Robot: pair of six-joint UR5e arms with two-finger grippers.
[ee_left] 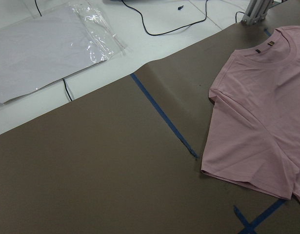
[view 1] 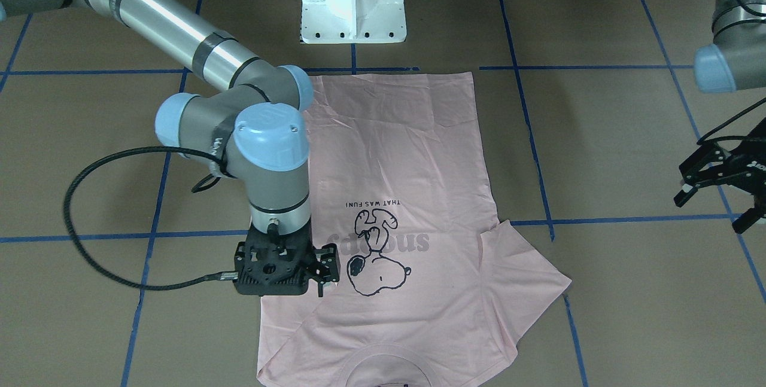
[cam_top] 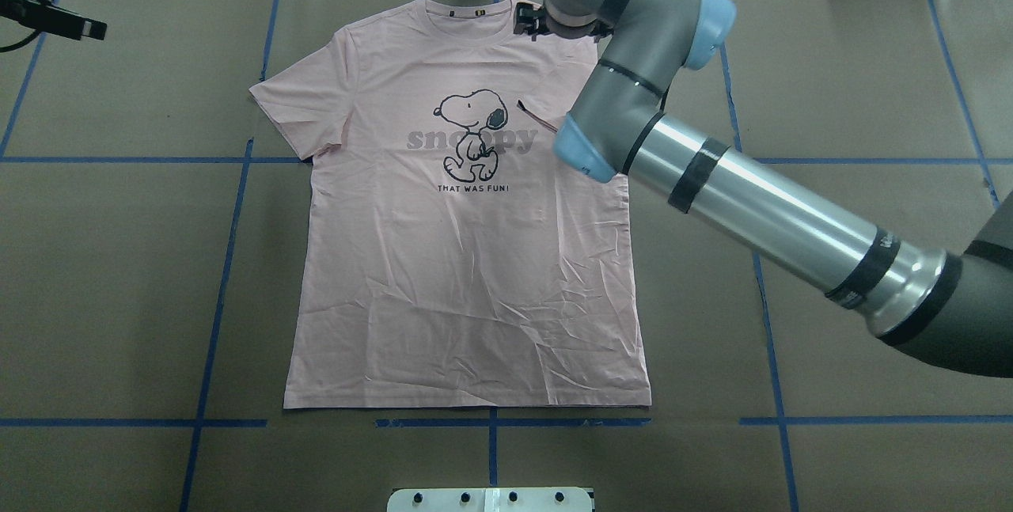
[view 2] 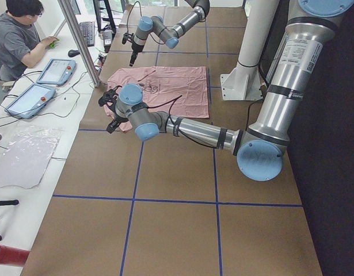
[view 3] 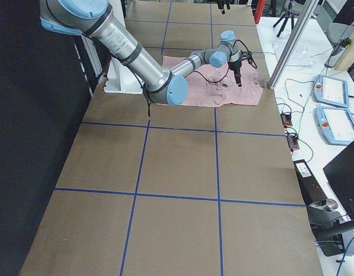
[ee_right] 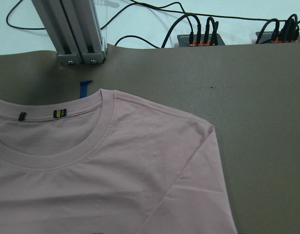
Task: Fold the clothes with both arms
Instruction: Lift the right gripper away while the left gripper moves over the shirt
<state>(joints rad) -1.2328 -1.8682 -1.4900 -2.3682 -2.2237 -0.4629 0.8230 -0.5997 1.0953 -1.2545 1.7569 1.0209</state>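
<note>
The pale pink T-shirt [cam_top: 467,274] lay flat, print up, at the centre of the brown counter [cam_top: 119,274], with its collar toward 12 o'clock in the overhead view. The right gripper [view 1: 320,270] hung over its shoulder at 1 o'clock; its jaws were spread wide. The left gripper [view 1: 712,210], jaws wide and empty, hovered off the cloth at 10 o'clock.

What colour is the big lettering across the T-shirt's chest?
Grey lettering on the pink T-shirt; overhead exterior view shows it best.
</note>
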